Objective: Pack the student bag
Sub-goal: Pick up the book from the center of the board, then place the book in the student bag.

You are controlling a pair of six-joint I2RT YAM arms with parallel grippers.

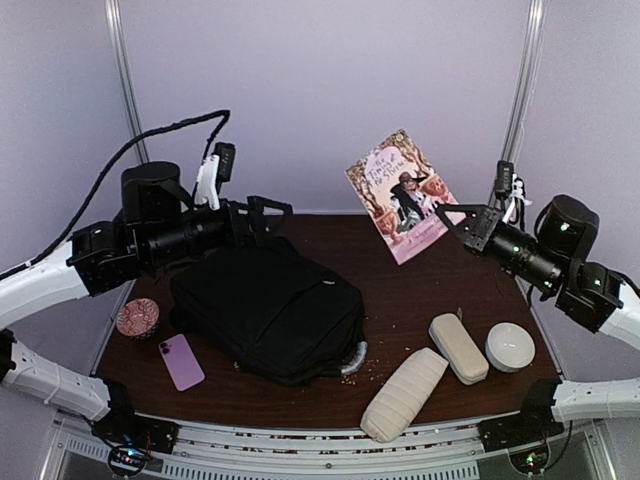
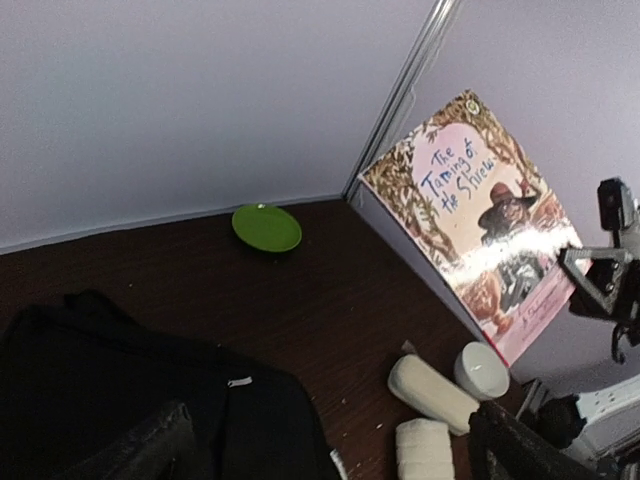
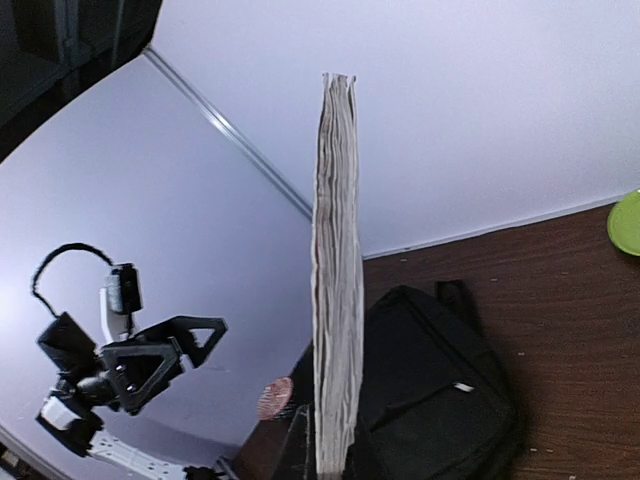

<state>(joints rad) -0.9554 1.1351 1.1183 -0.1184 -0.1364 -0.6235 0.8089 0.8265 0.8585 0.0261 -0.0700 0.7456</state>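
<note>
The student bag [image 1: 270, 310] is a black backpack lying flat on the left half of the dark wooden table; it also shows in the left wrist view [image 2: 110, 400] and the right wrist view [image 3: 430, 400]. My left gripper [image 1: 272, 212] is open and empty, hovering above the bag's far edge. My right gripper [image 1: 447, 218] is shut on the lower corner of a pink paperback book [image 1: 400, 195] and holds it upright in the air at the back right. The right wrist view shows the book's page edge [image 3: 335, 280].
A purple phone [image 1: 181, 361] and a round patterned tin [image 1: 138, 318] lie left of the bag. A ribbed cream pouch [image 1: 404, 393], a beige case [image 1: 458, 347] and a white round dish [image 1: 510, 346] lie front right. A green plate [image 2: 266, 227] sits by the back wall.
</note>
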